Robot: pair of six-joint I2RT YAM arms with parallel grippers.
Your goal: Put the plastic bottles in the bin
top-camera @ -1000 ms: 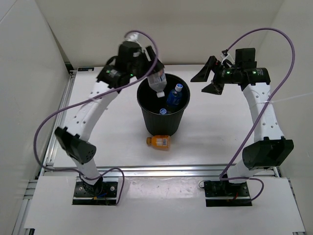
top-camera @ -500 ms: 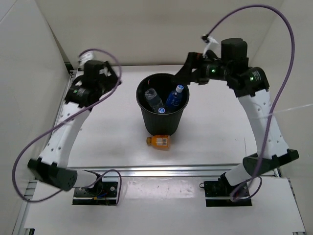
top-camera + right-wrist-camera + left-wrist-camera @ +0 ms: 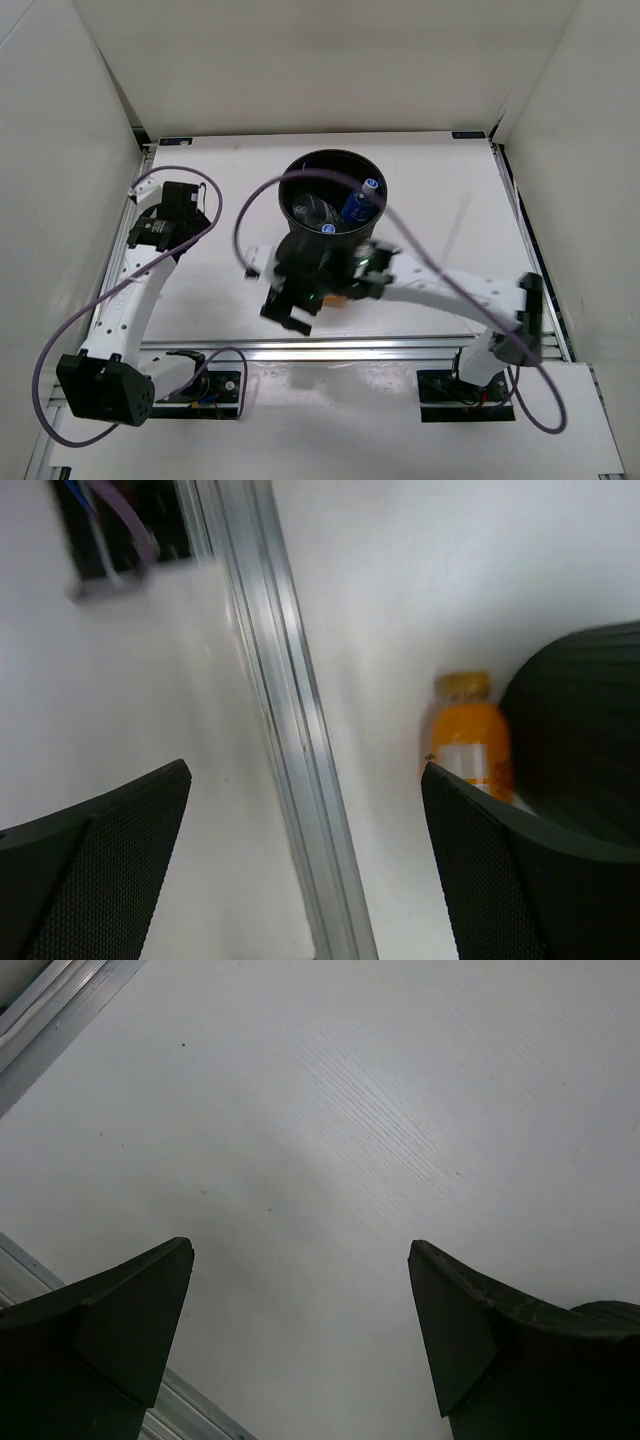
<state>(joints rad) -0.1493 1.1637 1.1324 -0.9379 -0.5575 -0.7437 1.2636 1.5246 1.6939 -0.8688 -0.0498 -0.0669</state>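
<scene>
Swung round from beyond the bin (image 3: 284,196), the right claw (image 3: 305,780) hangs wide open and empty. The orange bottle (image 3: 470,742) lies just beside the bin's near foot, nearer one finger, long axis crosswise to the jaws. The left claw (image 3: 300,1250), open and empty, is well apart.

Seen from above, the round black plastic bin (image 3: 312,172) stands mid-table on the white table (image 3: 450,220), with the clear plastic bottle with blue cap (image 3: 358,203) inside it. The short orange plastic bottle (image 3: 468,742) lies just beside its base at 6 o'clock. Your right gripper (image 3: 290,310) sits at 7 o'clock from the bin, and your left gripper (image 3: 172,205) well apart at 9 o'clock.
</scene>
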